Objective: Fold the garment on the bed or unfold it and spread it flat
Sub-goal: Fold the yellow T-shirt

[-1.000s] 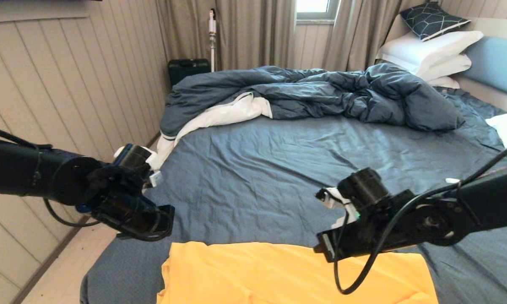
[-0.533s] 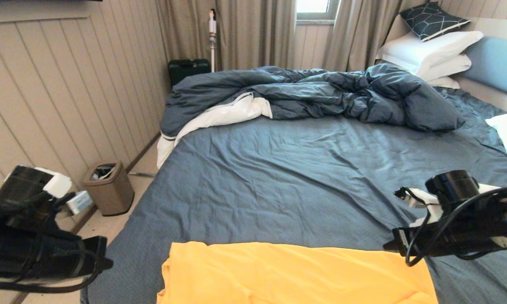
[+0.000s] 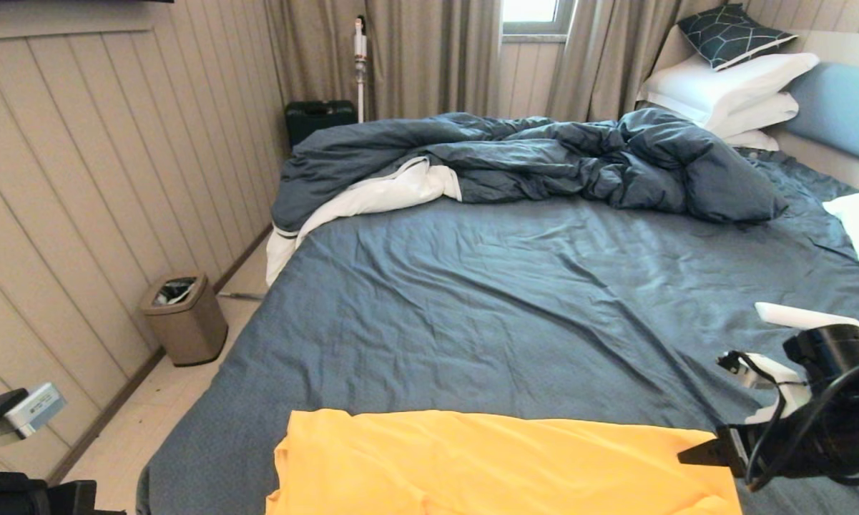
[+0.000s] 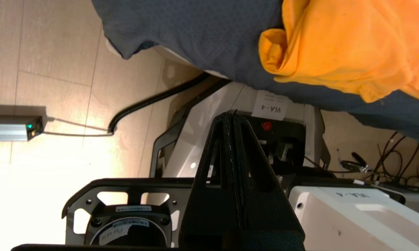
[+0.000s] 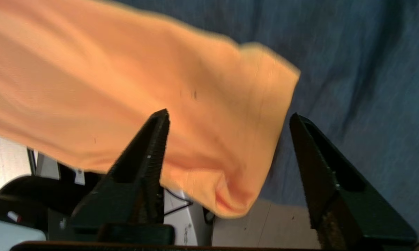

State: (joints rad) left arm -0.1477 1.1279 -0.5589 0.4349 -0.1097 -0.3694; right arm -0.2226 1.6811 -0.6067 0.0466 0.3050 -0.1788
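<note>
- Lying along the near edge of the bed (image 3: 472, 300), the garment (image 3: 486, 465) shows as a broad yellow panel with a fairly straight far edge; no lettering or graphic is visible on the side that faces up.
- Its near part runs out of the head view, so whether it is fully spread or folded cannot be told.
- The left wrist view shows one end bunched into a small roll at the bed's edge, and the right wrist view shows the other end drooping over that edge, so some smoothing probably remains.
- The left tool (image 4: 233, 118) has its fingers pressed together, holding nothing, low beside the bed's near left corner over the floor.
- The right tool (image 5: 226, 118) stands with its fingers apart, above the garment's right-hand end near the bed's near right corner, not gripping the cloth.
- Judged from this, the garment is laid down and released; what is left is at most tidying the two ends.
</note>
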